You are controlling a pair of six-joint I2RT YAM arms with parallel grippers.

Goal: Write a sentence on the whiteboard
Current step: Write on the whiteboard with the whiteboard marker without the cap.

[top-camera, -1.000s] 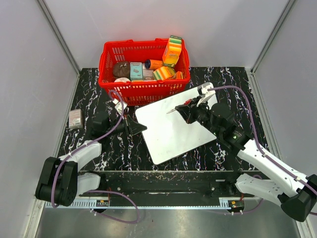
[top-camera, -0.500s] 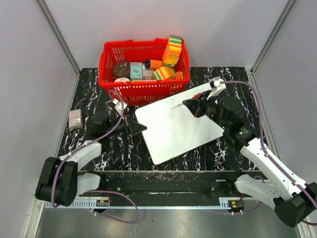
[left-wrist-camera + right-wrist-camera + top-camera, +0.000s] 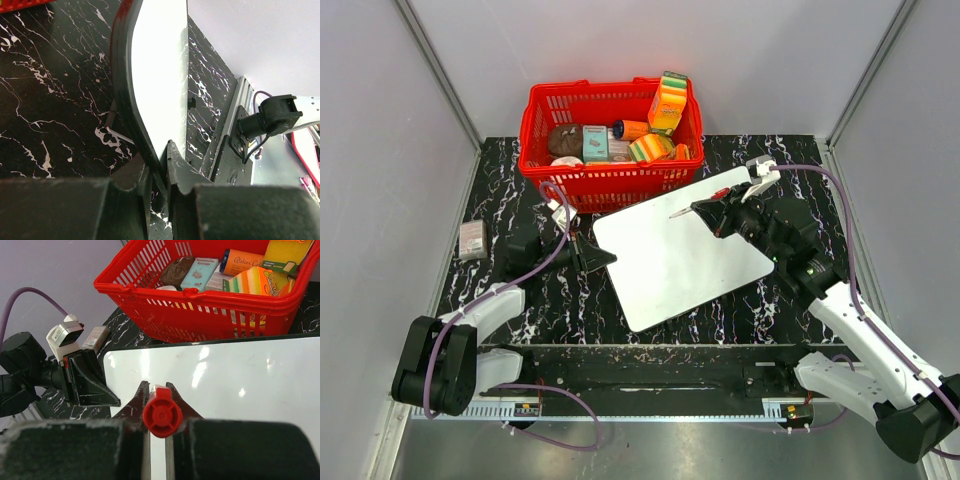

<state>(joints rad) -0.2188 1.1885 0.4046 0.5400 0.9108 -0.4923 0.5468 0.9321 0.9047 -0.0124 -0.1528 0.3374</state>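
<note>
The whiteboard (image 3: 680, 265) lies tilted across the middle of the black marble table, its face plain white. The sentence is out of view on it. My left gripper (image 3: 595, 255) is shut on the board's left corner; in the left wrist view its fingers (image 3: 159, 155) pinch the thin edge of the whiteboard (image 3: 162, 60). My right gripper (image 3: 705, 210) hovers over the board's far right part, shut on a marker (image 3: 682, 212) whose tip points left. In the right wrist view the marker's red end (image 3: 162, 412) sits between the gripper's (image 3: 157, 385) fingers above the whiteboard (image 3: 235, 375).
A red basket (image 3: 610, 150) full of sponges and packets stands right behind the board. A small grey box (image 3: 472, 240) lies at the table's left edge. A thin metal rod (image 3: 117, 132) lies on the table beside the board's edge. Grey walls close in on both sides.
My right gripper has carried the marker to the right and a little farther back over the board. The left gripper and the board have stayed put.
</note>
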